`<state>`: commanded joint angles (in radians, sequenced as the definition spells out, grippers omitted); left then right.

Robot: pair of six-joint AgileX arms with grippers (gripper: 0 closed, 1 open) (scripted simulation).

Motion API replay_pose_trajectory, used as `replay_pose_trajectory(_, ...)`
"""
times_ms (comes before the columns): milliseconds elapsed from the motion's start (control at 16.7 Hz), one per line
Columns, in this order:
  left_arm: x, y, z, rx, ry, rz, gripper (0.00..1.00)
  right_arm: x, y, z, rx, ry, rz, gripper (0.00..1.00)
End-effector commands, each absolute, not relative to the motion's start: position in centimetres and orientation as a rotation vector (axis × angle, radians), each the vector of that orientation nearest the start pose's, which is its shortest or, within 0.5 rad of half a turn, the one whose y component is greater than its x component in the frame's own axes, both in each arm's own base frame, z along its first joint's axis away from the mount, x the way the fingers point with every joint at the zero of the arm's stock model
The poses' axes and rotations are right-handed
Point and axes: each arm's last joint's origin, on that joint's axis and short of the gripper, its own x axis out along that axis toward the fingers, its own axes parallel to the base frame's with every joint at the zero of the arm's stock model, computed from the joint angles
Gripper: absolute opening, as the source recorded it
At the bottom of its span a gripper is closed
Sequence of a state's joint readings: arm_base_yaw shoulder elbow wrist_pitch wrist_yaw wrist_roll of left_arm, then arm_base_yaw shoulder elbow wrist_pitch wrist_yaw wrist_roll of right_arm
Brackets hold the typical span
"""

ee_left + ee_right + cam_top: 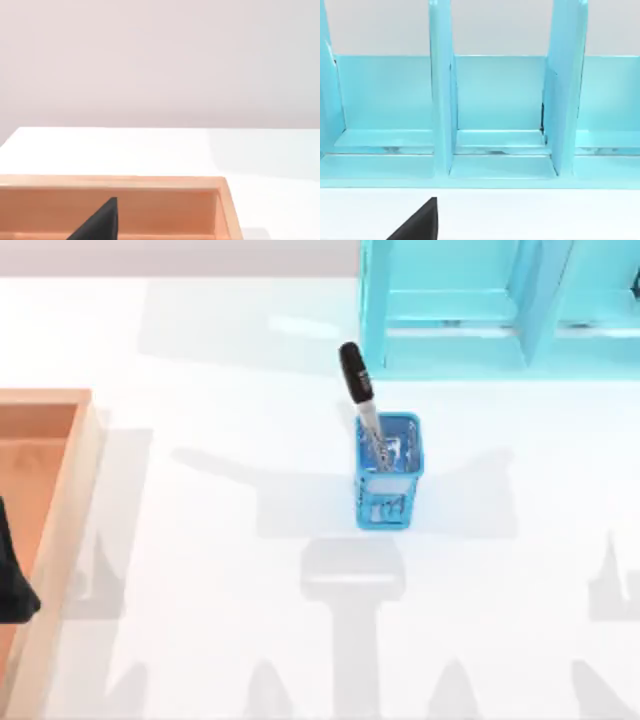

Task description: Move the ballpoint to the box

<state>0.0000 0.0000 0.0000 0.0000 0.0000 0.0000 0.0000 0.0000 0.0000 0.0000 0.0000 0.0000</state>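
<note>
Top view has the ballpoint (360, 400) standing tilted in the blue mesh cup (388, 472) near the middle of the table (220, 540), black cap end uppermost and leaning toward the cyan shelf unit (480, 310) behind it. The box (62, 510) lies at the table's left edge, well apart from the cup. Nothing is gripped yet, so I judge the task is at its very start: the reach toward the pen has not begun. The left gripper (15, 585) shows as a dark shape over the box; whether its fingers are open or closed I cannot tell, and it holds nothing that I can see. The right arm's wrist view looks at the shelf's compartments. The next move calls for a grasp on the exposed cap end, then a lift straight up so the barrel clears the cup's rim without tipping it. The shelf stands near behind the pen and could crowd an approach from that side
</note>
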Motion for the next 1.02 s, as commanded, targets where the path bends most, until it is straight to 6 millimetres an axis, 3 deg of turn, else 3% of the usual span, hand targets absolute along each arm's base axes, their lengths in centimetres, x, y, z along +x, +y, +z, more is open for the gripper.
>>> replay_pose_trajectory(240, 10.7, -0.3, 16.5, -0.015, -0.012, -0.017, 1.0, 10.6, -0.1, 16.0, 0.0, 0.0, 0.0, 1.0)
replay_pose_trajectory(540, 12.3, -1.5, 19.3, -0.11, -0.038, -0.136, 1.0, 10.6, -0.1, 16.0, 0.0, 0.0, 0.0, 1.0)
replay_pose_trajectory(780, 16.0, -3.8, 20.5, -0.208, 0.036, -0.271, 1.0, 10.6, -0.1, 16.0, 0.0, 0.0, 0.0, 1.0)
replay_pose_trajectory(1020, 20.6, -7.6, 18.7, -0.298, 0.173, -0.406, 1.0, 10.6, -0.1, 16.0, 0.0, 0.0, 0.0, 1.0)
